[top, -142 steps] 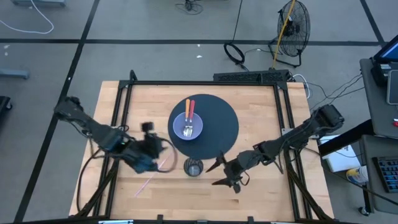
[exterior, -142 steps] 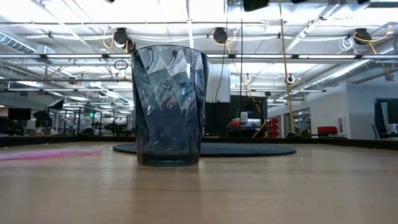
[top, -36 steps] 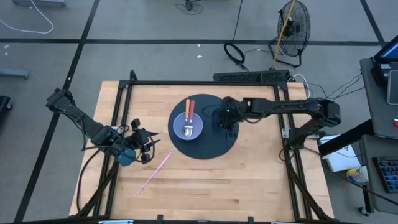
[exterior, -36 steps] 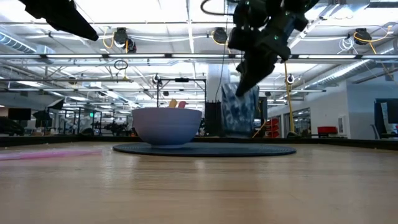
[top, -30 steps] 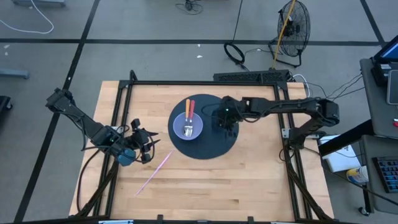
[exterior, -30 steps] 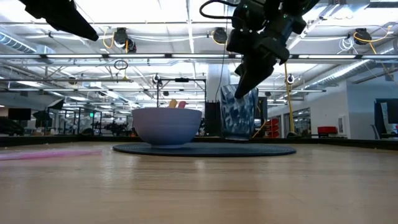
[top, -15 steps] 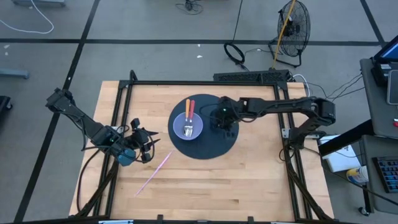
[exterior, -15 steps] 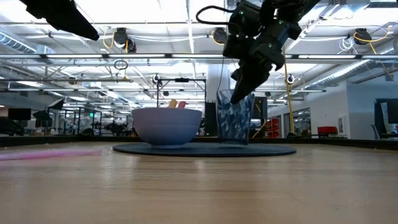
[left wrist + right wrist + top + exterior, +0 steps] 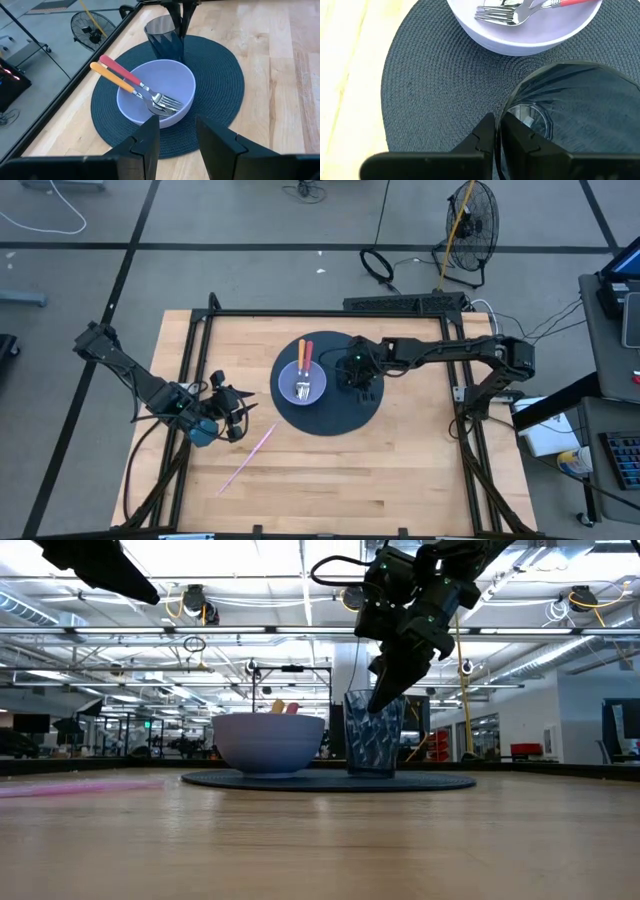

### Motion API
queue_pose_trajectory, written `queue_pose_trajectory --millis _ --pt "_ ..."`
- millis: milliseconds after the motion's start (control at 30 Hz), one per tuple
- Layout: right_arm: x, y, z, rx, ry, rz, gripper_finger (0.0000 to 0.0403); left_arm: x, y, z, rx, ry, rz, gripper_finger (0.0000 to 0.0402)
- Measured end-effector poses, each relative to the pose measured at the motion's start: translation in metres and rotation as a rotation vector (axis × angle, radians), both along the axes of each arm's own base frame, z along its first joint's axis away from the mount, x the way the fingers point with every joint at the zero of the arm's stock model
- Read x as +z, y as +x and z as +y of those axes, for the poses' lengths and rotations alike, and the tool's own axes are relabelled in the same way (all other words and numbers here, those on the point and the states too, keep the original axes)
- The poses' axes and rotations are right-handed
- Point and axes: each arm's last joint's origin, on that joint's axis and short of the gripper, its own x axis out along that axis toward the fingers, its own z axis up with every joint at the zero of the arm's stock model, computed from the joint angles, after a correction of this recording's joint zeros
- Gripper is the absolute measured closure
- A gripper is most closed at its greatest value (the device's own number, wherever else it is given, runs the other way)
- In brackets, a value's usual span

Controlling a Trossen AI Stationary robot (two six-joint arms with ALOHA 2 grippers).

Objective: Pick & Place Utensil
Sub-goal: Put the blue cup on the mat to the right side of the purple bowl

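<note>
A dark blue-grey cup [image 9: 373, 735] stands upright on the round dark placemat [image 9: 335, 415], just right of the lilac bowl [image 9: 301, 386]. My right gripper [image 9: 498, 131] is shut on the cup from above. Two forks, one with an orange handle and one with a red handle [image 9: 131, 80], lie in the bowl with their handles over its far rim. My left gripper [image 9: 177, 131] waits open over the table's left part, near a thin pink stick [image 9: 248, 457] that lies flat on the wood. My right gripper holds the cup by its rim [image 9: 501, 116], on the side toward the table's near edge, with one finger inside the cup and one outside. The fingers [image 9: 385, 690] slant down from above and from the table's right. The cup stays upright, its base on the placemat.
Black frame rails [image 9: 455, 370] run along the left, right and far sides of the table. Bare wood [image 9: 400, 470] stretches from the placemat to the near edge.
My right gripper has come down and drifted a little toward the bowl with the cup. The cup, which hung upright just above the placemat, now stands on it close beside the bowl.
</note>
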Motion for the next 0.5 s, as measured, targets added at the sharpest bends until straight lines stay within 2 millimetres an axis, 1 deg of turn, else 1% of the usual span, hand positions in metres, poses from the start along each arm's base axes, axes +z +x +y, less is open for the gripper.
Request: queue_pose_trajectory --millis 167,400,500 --pt "0.001 0.000 0.000 -0.001 0.004 0.012 0.0388 0.000 0.000 0.000 0.001 0.000 -0.001 0.0268" --pt "0.014 0.002 0.003 0.003 0.014 0.046 0.0388 0.000 0.000 0.000 0.001 -0.001 -0.001 0.0268" --pt "0.015 0.003 0.005 0.010 0.016 0.046 0.0388 0.000 0.000 0.000 0.001 -0.001 -0.001 0.0268"
